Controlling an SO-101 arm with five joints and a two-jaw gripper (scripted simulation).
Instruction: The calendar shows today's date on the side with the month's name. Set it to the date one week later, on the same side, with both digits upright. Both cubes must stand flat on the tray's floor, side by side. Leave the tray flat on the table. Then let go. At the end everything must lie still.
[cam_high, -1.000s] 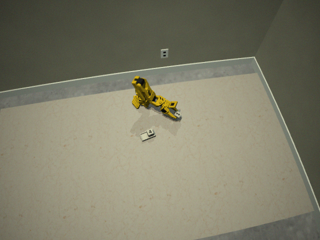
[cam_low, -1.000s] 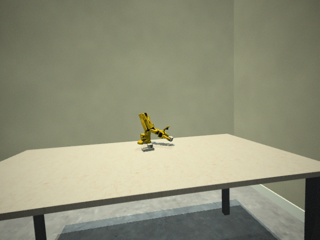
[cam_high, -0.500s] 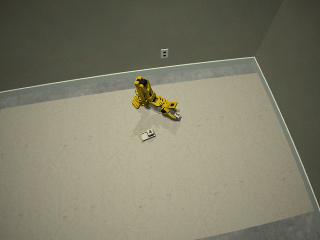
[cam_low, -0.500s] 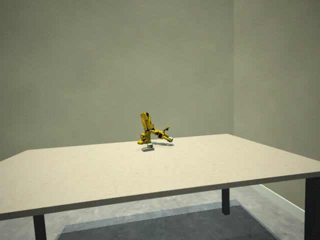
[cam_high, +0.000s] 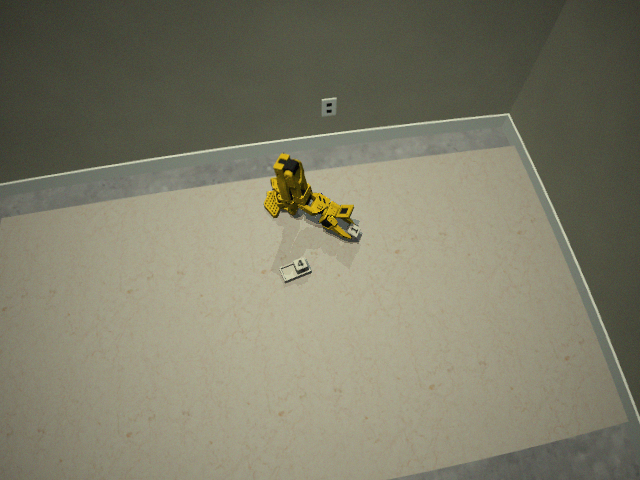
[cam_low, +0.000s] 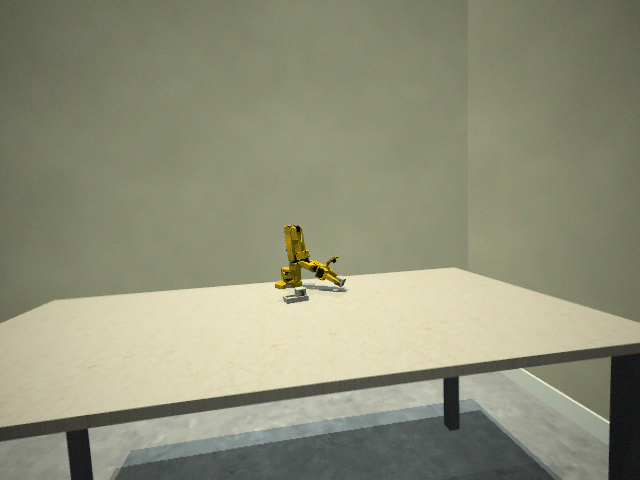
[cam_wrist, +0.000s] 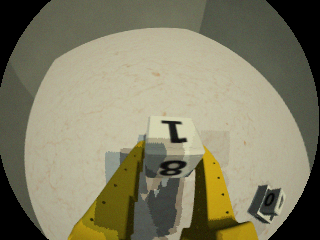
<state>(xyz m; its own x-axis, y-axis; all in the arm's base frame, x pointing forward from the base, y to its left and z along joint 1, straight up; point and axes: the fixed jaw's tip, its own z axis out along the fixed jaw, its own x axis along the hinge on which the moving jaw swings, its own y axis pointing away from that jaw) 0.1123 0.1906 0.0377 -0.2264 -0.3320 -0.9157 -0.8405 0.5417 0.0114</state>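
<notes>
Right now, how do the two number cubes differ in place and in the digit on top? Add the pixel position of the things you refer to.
The cube with the 1 (cam_high: 354, 230) (cam_wrist: 174, 132) is between the fingers of the end effector (cam_high: 353, 231) (cam_wrist: 174, 155); the cube with the 4 (cam_high: 300, 265) sits in the tray (cam_high: 287, 279).
The first shows 1 on top, the second 4.
Both are pale with dark digits.

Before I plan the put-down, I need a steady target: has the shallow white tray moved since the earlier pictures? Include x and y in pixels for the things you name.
No: in the top view, the shallow white tray (cam_high: 287, 272) (cam_low: 296, 299) (cam_wrist: 258, 202) shows no shift either way against the white wall outlet (cam_high: 328, 107).
</notes>
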